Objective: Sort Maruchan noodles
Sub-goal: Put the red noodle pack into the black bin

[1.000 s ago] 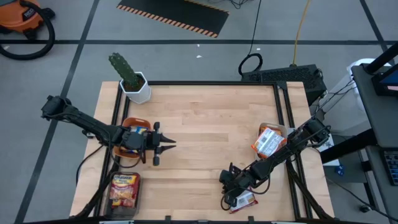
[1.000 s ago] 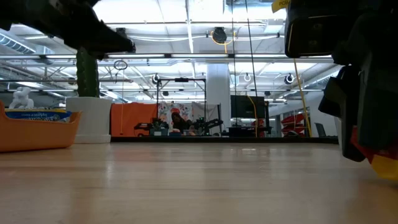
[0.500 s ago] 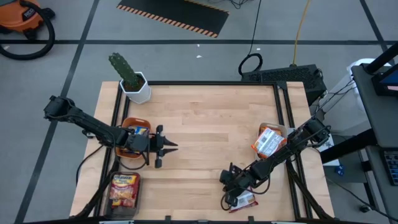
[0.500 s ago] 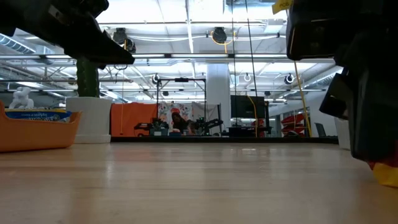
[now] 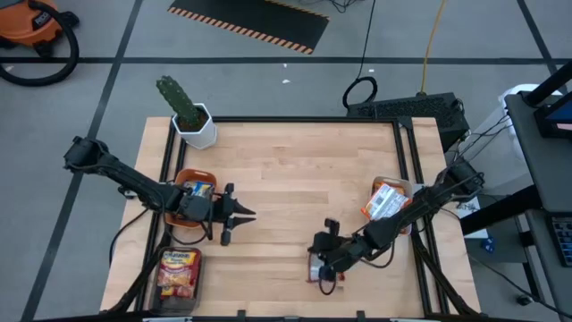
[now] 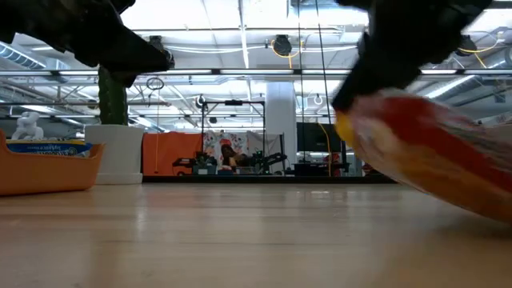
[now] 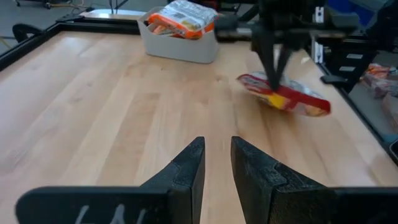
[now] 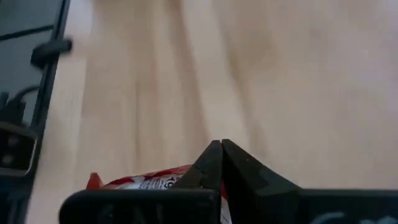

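My right gripper (image 5: 322, 270) is shut on a red-white noodle packet (image 5: 315, 272) near the table's near edge, right of the middle. The packet also shows in the left wrist view (image 7: 292, 99) and fills the right of the low view (image 6: 432, 160). My left gripper (image 5: 238, 224) hovers beside the orange bowl (image 5: 183, 207) at the table's left, empty, its fingers (image 7: 193, 162) a narrow gap apart. A blue-white packet (image 5: 198, 189) lies in the bowl. Orange packets (image 5: 386, 202) lie in a grey tray at the right, and another packet (image 5: 179, 271) in a grey tray at the near left. My right gripper pinches the red-white packet between its two fingers at the packet's edge, near one end. The fingers come from above, pointing down. The packet sits tilted under them. Whether its lower end touches the table, I cannot tell.
A cactus in a white pot (image 5: 193, 121) stands at the far left corner. A dark frame rail (image 5: 409, 161) runs along the table's right side. Bare wood lies between the two arms across the middle of the table (image 5: 295, 179).
My right gripper has gone toward the table's left edge and a little toward the far edge, now shut on the red-white packet. The packet has travelled with it and now sits tilted. My left gripper has kept nearly still.
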